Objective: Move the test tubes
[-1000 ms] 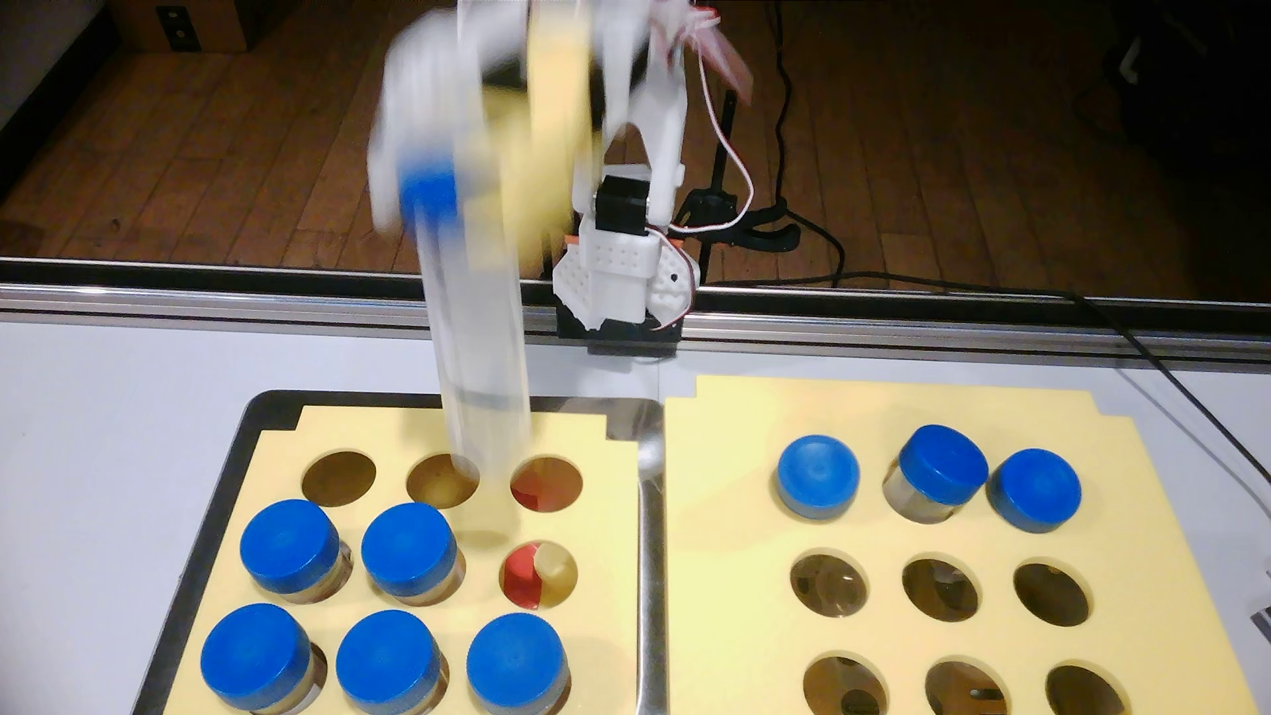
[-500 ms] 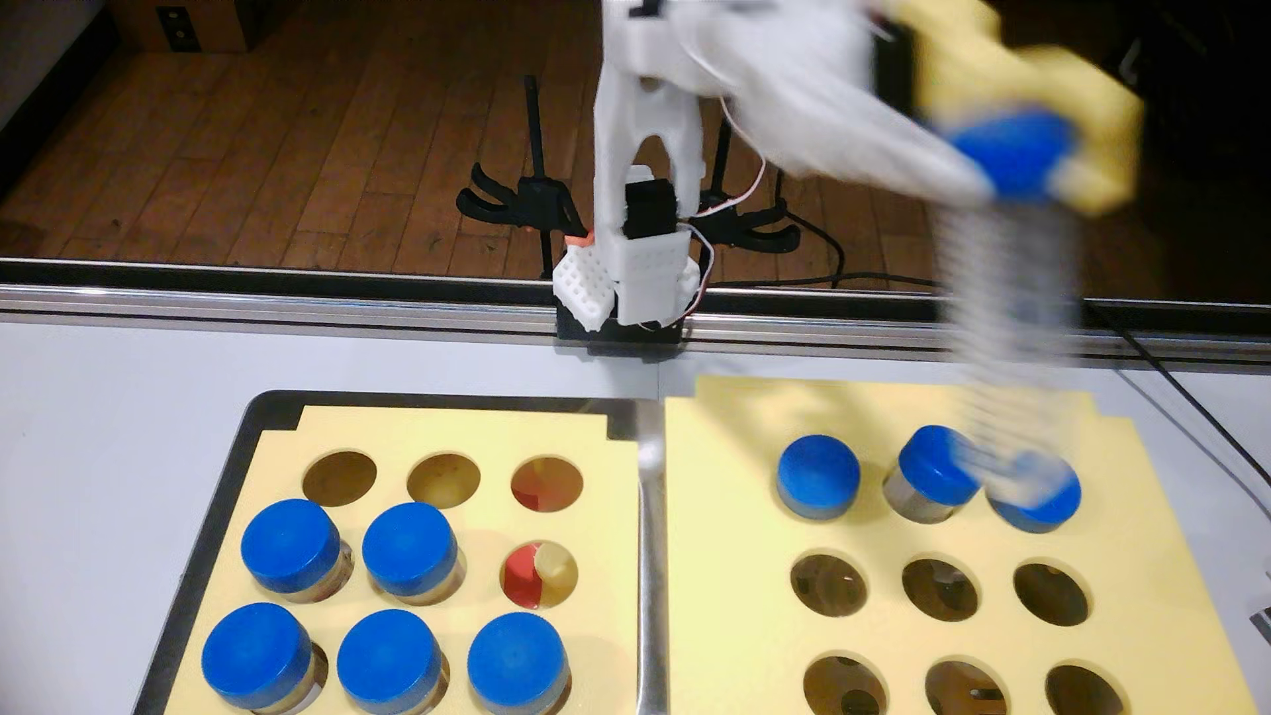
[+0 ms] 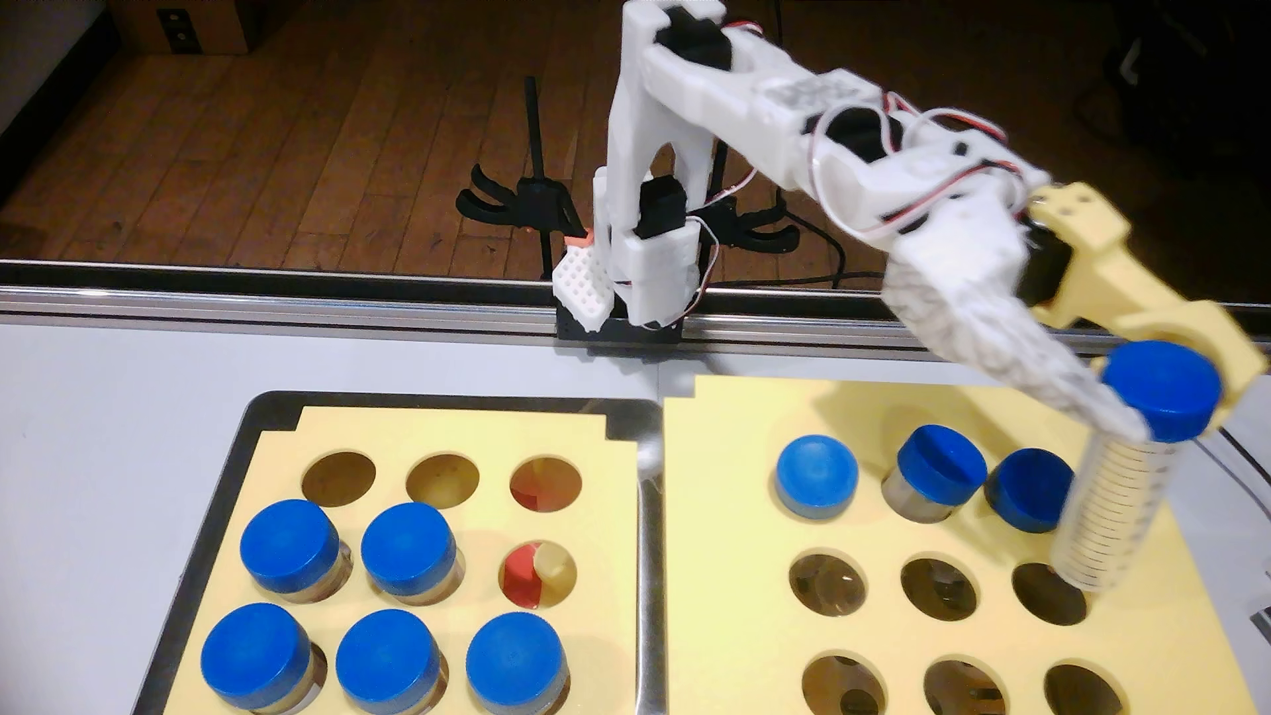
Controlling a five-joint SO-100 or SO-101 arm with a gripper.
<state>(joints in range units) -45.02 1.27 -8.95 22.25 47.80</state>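
Gripper point(image 3: 1162, 405) clenched on capped tube point(image 3: 1114, 509), tilted over right foam point(image 3: 743, 550) hole. Black graduation lines on tube; no legible text. Three tubes point(image 3: 942, 474) just left.

A dark brown wooden plank floor point(image 3: 309, 137) fills the upper part of the frame, dimly lit and darkest toward the upper right. A cardboard box point(image 3: 189, 27) sits at the upper left. Black cables point(image 3: 811, 234) trail across the floor near the upper middle. Below, a metal rail point(image 3: 275, 302) edges the pale grey tabletop point(image 3: 103, 426), brightly lit.
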